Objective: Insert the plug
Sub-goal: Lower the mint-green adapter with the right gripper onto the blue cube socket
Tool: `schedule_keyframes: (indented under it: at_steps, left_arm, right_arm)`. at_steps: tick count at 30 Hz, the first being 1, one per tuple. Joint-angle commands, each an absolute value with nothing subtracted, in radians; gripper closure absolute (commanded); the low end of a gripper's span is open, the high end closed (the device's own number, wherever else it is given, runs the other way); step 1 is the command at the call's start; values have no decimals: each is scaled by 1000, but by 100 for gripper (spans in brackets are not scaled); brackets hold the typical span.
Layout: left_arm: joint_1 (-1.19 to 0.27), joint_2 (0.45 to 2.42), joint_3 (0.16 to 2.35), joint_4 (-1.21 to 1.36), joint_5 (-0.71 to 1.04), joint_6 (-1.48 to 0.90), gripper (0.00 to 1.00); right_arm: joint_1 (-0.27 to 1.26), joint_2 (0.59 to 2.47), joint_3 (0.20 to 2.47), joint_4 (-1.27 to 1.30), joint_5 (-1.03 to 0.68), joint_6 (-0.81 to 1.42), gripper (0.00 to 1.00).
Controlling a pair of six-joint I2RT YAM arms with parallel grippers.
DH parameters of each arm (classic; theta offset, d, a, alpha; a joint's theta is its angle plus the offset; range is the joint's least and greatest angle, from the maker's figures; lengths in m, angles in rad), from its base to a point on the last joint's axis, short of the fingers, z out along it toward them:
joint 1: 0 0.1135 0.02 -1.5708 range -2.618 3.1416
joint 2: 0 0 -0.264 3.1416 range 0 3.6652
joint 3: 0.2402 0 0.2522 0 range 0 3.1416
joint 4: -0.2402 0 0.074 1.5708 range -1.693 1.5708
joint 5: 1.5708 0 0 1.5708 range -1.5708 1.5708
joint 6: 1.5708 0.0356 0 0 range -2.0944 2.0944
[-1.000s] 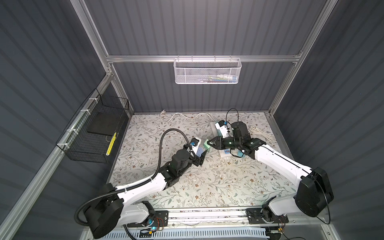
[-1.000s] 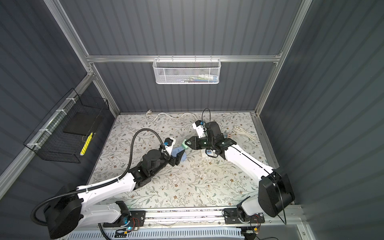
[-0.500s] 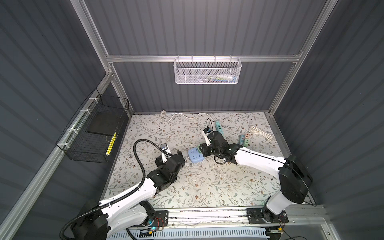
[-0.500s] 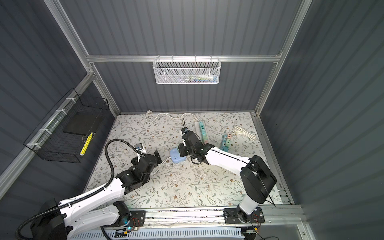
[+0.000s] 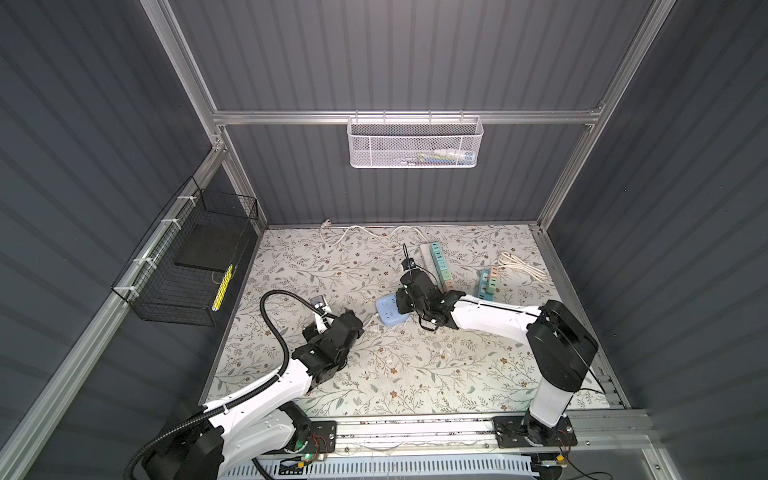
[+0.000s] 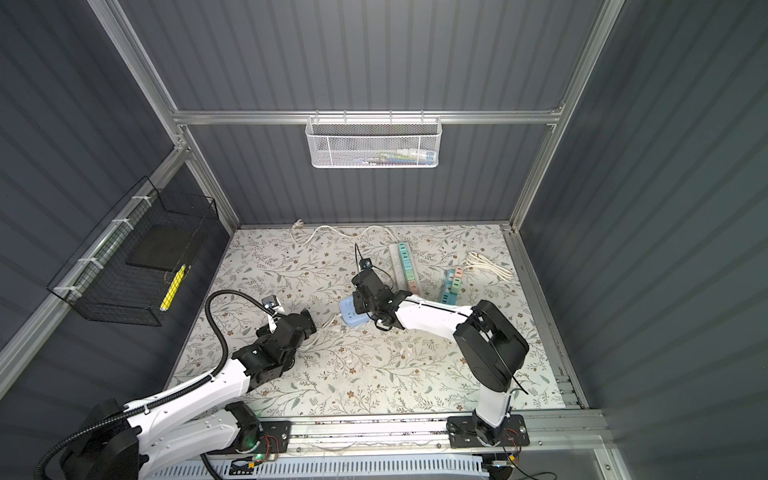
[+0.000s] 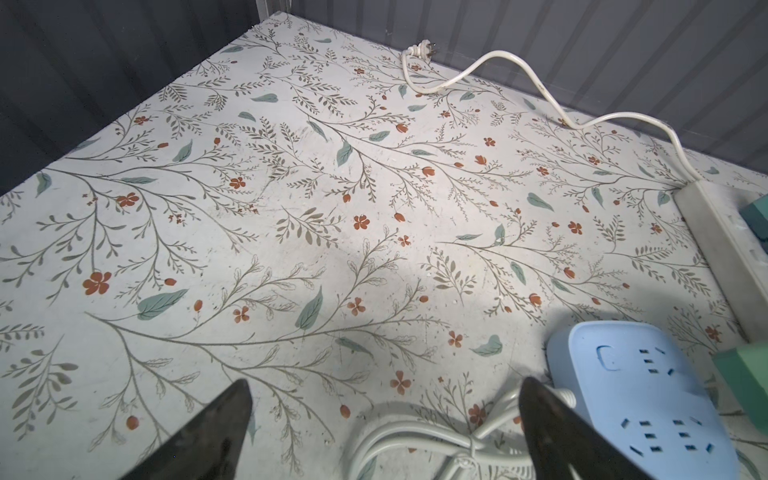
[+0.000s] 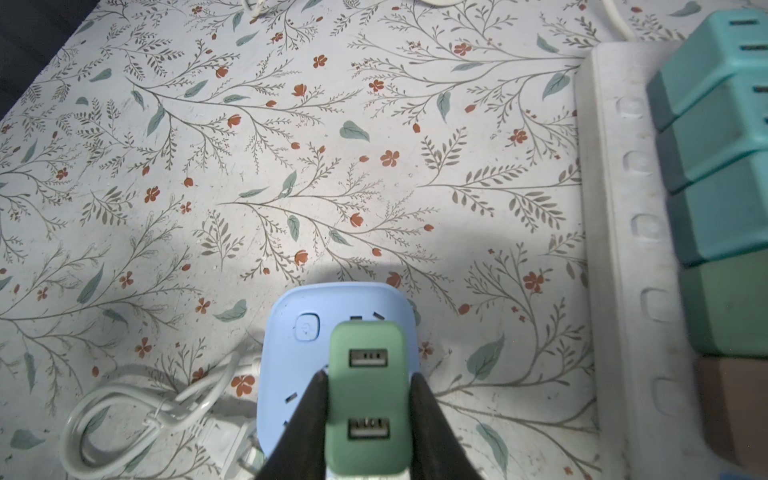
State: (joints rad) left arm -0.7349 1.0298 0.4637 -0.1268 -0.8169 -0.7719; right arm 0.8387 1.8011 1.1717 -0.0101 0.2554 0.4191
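Moved: pale blue rounded socket block point(image 5: 390, 312), earlier lifted by the left gripper point(image 7: 386, 386), now lies on the floral desk point(image 7: 291, 208); that gripper stands wide, empty.
Plug: green rectangular two-USB charger plug point(image 8: 368, 399), pinched in the right gripper point(image 8: 368, 376), directly over the block.
Around: white bundled cord point(image 8: 145, 415) beside block; white power strip with coloured adapters point(image 8: 619, 249) further off.
Hidden: plug's prongs.

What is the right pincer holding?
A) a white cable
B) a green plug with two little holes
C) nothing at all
B: in the right wrist view the right pincer is shut on the green plug, seen against the blue socket block.
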Motion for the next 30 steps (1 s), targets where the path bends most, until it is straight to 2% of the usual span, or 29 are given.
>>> schedule_keyframes:
  at_steps: [1,15,30]
  left_arm:
    - [-723,1038,457,-106,-802,-783,0]
    - [-706,1020,459,-104,-783,-757,0]
    - [-698,1032,465,-100,-773,-749,0]
  right_arm:
    - [842,1822,1216,17,283,420,80]
    - [842,1914,1264,9,285,418,80]
    - [853,1924,1243,-15,274,429,80]
